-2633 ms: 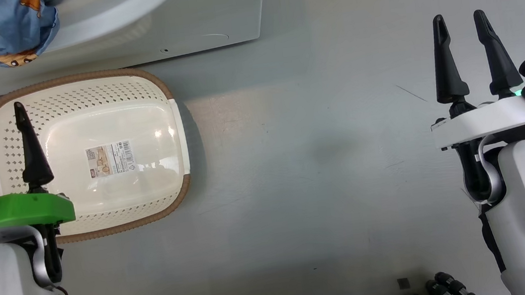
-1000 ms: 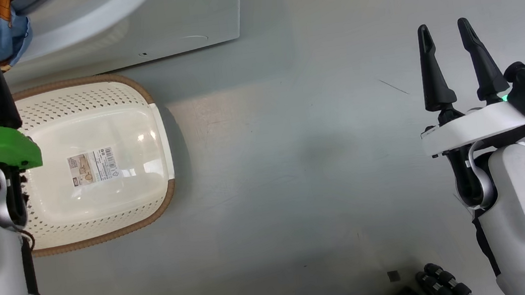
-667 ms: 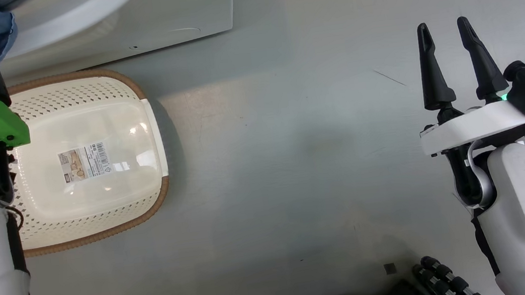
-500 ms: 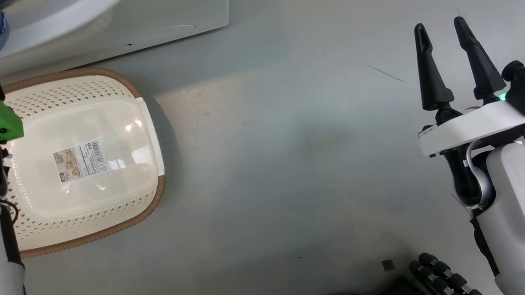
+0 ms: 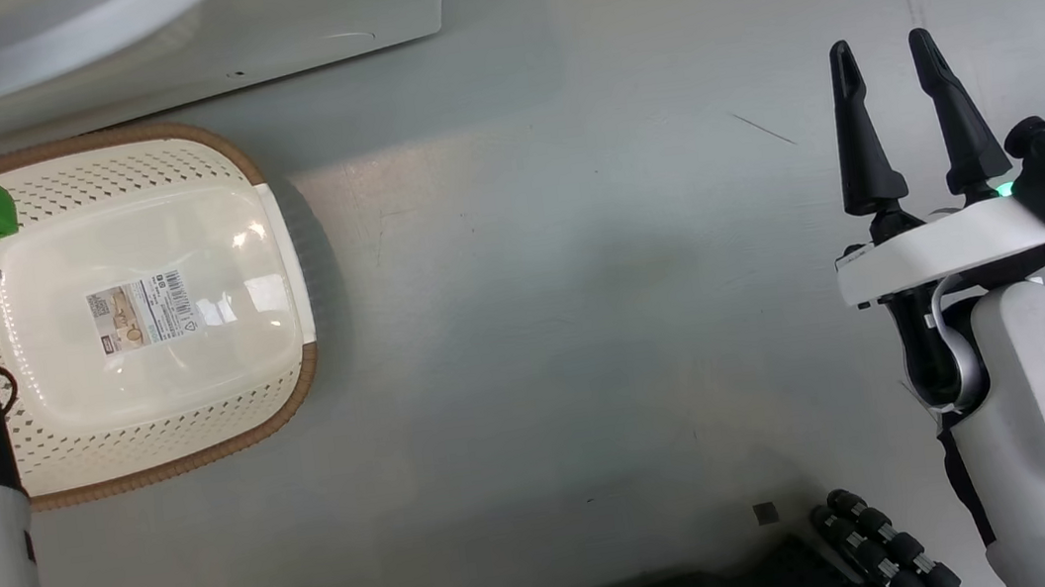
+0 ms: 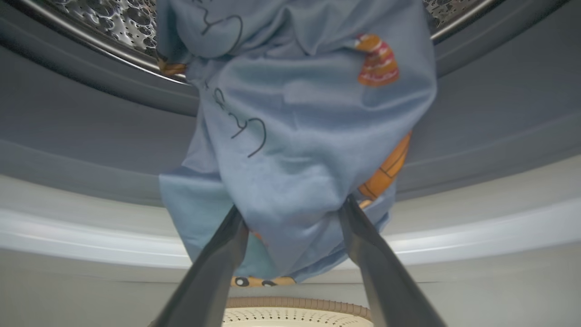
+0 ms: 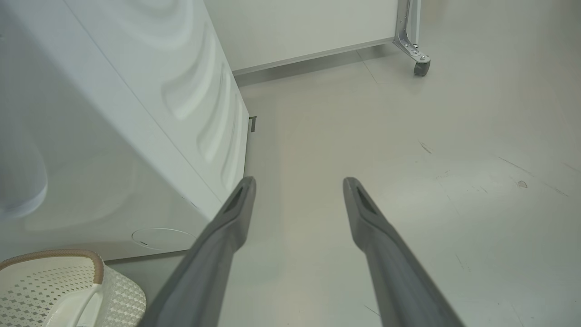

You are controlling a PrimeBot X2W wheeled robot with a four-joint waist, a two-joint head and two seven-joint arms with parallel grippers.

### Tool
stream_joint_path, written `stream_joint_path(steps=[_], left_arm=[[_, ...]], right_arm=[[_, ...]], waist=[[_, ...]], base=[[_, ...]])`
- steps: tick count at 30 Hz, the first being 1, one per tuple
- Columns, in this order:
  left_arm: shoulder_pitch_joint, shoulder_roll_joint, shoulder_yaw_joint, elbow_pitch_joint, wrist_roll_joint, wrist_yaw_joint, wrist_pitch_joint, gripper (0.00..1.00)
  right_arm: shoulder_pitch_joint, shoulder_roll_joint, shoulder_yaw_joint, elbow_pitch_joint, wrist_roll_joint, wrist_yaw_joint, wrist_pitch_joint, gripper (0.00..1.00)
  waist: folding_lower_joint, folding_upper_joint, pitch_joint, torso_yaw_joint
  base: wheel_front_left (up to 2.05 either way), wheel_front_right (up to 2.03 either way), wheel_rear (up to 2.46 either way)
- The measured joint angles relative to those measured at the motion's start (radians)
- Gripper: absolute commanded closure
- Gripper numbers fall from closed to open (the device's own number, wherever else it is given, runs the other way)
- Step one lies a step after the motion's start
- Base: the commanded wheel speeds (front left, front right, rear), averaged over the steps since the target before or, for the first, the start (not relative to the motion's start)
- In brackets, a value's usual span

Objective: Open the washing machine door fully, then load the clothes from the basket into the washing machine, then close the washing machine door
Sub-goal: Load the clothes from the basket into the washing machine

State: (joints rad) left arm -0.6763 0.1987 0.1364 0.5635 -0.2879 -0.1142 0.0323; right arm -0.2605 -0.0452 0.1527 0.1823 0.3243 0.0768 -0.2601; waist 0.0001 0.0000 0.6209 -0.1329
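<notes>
The left gripper (image 6: 292, 206) has its jaws spread astride the dangling clothes (image 6: 299, 118), perhaps touching them. It should pinch low, then push deep into the washing machine (image 6: 499, 136). The right gripper (image 5: 881, 45) is spread over the floor (image 5: 580, 276).

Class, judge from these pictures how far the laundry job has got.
Done: the basket is empty. In hand: the clothes hang out of the drum over its grey seal, between the fingers of the open left gripper. Left: tuck them in and shut the door.
</notes>
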Motion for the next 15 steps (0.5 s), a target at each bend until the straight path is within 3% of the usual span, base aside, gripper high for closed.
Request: stream_joint_path(steps=[15], left_arm=[[-0.038, 0.006, -0.048, 0.029, 0.018, -0.004, -0.105, 1.00]], right_arm=[[-0.008, 0.000, -0.012, 0.010, 0.001, -0.002, 0.000, 0.00]], waist=[[-0.0001, 0.0000, -0.039, 0.020]], base=[[0.00, 0.00, 0.00]])
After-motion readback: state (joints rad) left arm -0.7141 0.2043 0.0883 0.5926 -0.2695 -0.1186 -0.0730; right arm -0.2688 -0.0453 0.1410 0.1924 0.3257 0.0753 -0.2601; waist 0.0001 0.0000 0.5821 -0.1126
